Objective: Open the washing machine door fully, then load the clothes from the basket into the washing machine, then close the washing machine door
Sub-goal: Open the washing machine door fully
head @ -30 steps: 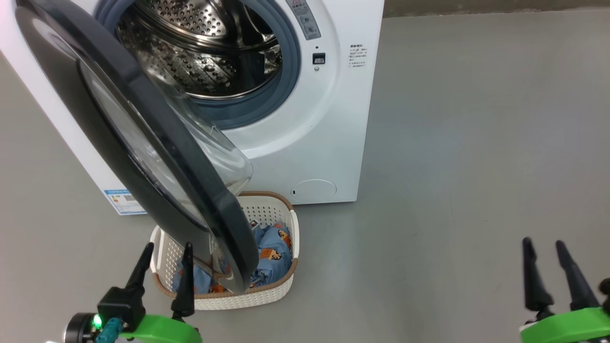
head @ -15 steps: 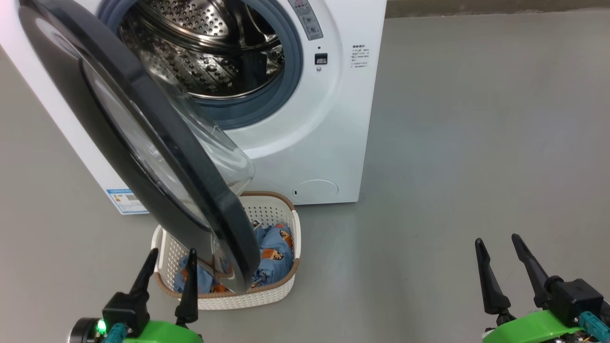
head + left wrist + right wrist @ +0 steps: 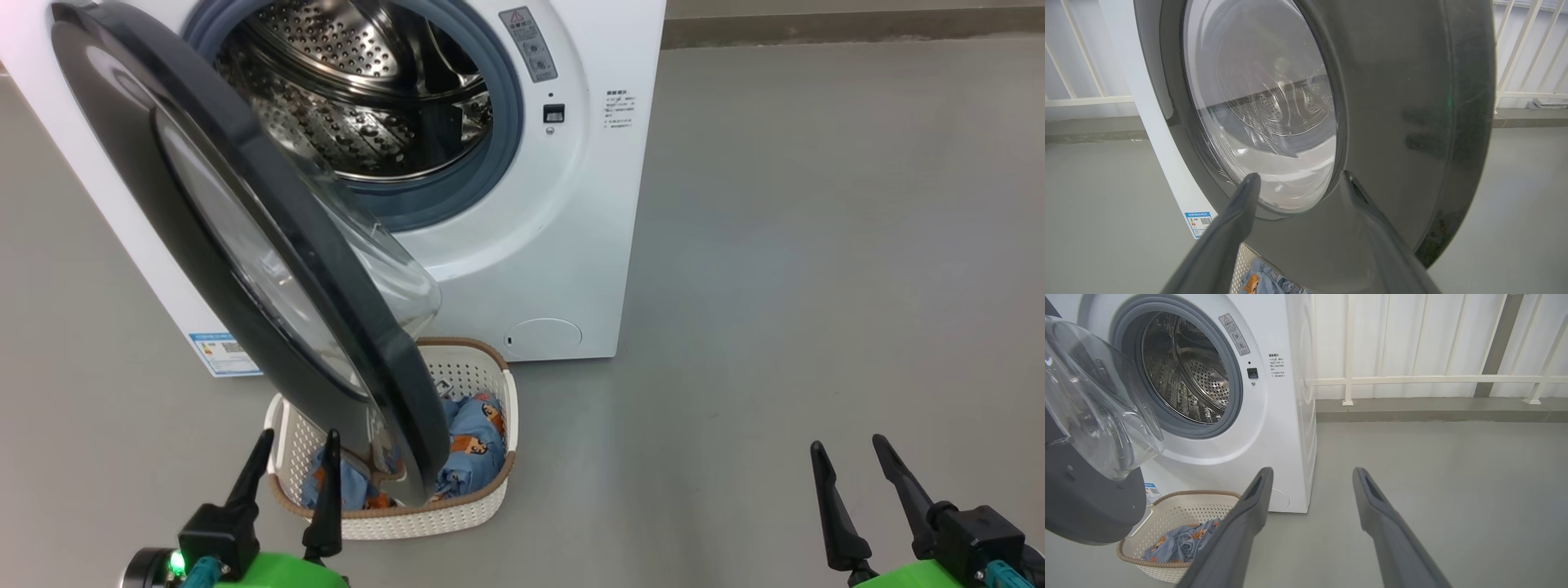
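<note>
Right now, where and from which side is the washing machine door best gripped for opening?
Probably the free edge of the washing machine door, on its black rim, from the robot's right: it stands half open, hinged at left, and its bulging glass bowl offers no hold.

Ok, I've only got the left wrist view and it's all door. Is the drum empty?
Observer: Yes, in the head view the drum is bare steel, no fabric inside.
Operator: Where's my right hand?
Observer: The right hand is open, above the floor to the right of the washing machine.
Operator: And the clothes?
Observer: The clothes are heaped in the basket, which stands before the machine, under the lower edge of the door.
</note>
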Motion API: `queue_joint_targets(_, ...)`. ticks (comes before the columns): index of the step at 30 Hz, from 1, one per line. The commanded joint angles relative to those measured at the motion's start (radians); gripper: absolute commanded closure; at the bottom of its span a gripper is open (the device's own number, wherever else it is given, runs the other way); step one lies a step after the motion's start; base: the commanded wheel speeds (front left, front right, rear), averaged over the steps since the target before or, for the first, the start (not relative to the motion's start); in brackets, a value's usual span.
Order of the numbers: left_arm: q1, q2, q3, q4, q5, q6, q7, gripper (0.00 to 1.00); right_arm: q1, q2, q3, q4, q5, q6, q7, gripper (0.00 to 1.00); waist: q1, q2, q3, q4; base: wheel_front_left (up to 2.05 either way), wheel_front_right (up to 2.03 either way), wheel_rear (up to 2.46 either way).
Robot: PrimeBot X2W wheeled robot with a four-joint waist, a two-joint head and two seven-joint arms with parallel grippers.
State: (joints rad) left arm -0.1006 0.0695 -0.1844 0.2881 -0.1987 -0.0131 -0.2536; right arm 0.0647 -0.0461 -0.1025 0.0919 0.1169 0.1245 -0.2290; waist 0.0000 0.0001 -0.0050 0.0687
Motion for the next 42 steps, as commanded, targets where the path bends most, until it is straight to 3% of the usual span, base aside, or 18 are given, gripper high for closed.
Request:
queue_joint_targets(1,-0.009,0.014,0.031,-0.020,-0.004,0.004,-0.008,0.00,-0.013,-0.005,0.025,-0.027,-0.007,0.006,-0.001,0.00,0.0000,-0.0001,0.000,-0.001,0.00,0.00,0.00)
queue_joint_targets(15,-0.013,0.014,0.029,-0.012,-0.005,0.009,-0.008,0.00,-0.009,-0.004,0.024,-0.027,0.002,0.006,-0.002,0.00,0.0000,-0.0001,-0.001,-0.002,0.00,0.00,0.00)
queue_joint_targets(16,-0.013,0.014,0.029,-0.012,-0.005,0.009,-0.008,0.53,-0.009,-0.004,0.024,-0.027,0.002,0.006,-0.002,0.00,0.0000,-0.0001,-0.001,-0.002,0.00,0.00,0.00)
queue_joint_targets(17,-0.013,0.014,0.029,-0.011,-0.005,0.009,-0.008,1.00,-0.008,-0.004,0.023,-0.027,0.002,0.006,-0.001,0.00,0.0000,-0.0001,-0.001,-0.002,0.00,0.00,0.00)
queue_joint_targets(31,-0.028,0.022,0.092,-0.062,-0.048,0.008,-0.008,1.00,-0.012,-0.004,0.025,-0.030,-0.005,0.006,0.007,0.00,0.0000,-0.0001,0.009,-0.002,0.00,0.00,0.00)
queue_joint_targets(42,-0.136,0.081,0.255,-0.339,-0.075,0.050,-0.008,1.00,-0.031,-0.004,0.022,-0.027,-0.027,0.006,0.008,0.00,0.0000,-0.0001,0.033,0.003,0.00,0.00,0.00)
